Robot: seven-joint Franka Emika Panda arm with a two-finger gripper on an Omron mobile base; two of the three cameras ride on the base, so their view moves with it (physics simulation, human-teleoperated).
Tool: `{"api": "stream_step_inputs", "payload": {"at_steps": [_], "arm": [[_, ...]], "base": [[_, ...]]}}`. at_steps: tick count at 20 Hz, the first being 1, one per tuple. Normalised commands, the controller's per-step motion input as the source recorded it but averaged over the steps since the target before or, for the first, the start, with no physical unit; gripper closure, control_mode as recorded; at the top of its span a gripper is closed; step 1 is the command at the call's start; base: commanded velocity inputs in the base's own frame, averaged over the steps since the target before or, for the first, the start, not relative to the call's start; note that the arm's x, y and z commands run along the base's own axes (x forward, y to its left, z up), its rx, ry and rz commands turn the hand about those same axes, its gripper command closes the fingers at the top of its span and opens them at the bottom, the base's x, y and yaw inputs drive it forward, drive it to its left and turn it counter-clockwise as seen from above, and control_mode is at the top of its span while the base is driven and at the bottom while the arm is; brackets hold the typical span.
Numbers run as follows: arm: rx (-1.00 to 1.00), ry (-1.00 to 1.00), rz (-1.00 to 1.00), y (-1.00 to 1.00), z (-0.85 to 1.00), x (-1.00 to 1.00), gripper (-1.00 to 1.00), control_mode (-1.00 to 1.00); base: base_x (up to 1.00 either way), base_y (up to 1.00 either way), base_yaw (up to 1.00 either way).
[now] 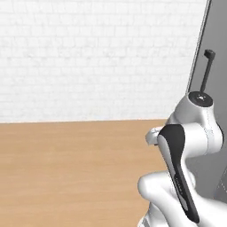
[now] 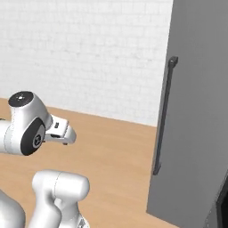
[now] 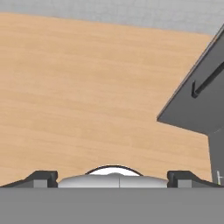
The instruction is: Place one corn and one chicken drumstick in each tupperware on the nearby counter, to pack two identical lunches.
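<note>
The corn, the chicken drumstick, the tupperware and the counter are out of view. In the hand view my gripper (image 3: 113, 178) is open, its two dark fingertips (image 3: 41, 177) far apart with nothing between them. It looks down at a bare light wooden floor (image 3: 78, 87). My white arm (image 1: 190, 133) stands folded in front of the base, with its elbow (image 2: 24, 124) at the left of the right base view.
A tall dark grey cabinet door (image 2: 196, 111) with a long dark vertical handle (image 2: 162, 116) stands close on the right; the handle (image 1: 206, 71) also appears in the left base view. A white brick wall (image 1: 88, 57) closes the back. Open floor (image 1: 66, 168) lies left and ahead.
</note>
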Motion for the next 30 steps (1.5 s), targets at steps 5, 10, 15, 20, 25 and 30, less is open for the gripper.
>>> {"api": "stream_step_inputs", "payload": {"at_steps": [5,10,15,20,25,30], "arm": [[0.00,0.00,0.00,0.00,0.00,0.00,-1.00,1.00],[0.00,0.00,0.00,0.00,0.00,0.00,-1.00,1.00],[0.00,0.00,0.00,0.00,0.00,0.00,-1.00,1.00],[0.00,0.00,0.00,0.00,0.00,0.00,-1.00,1.00],[0.00,0.00,0.00,0.00,0.00,0.00,-1.00,1.00],[0.00,0.00,0.00,0.00,0.00,0.00,-1.00,1.00]], "base": [[1.00,0.72,-0.18],[0.99,0.62,-0.63],[0.78,0.43,-0.80],[0.95,0.53,-0.75],[0.88,0.48,-0.78],[0.70,0.35,-0.83]]}}
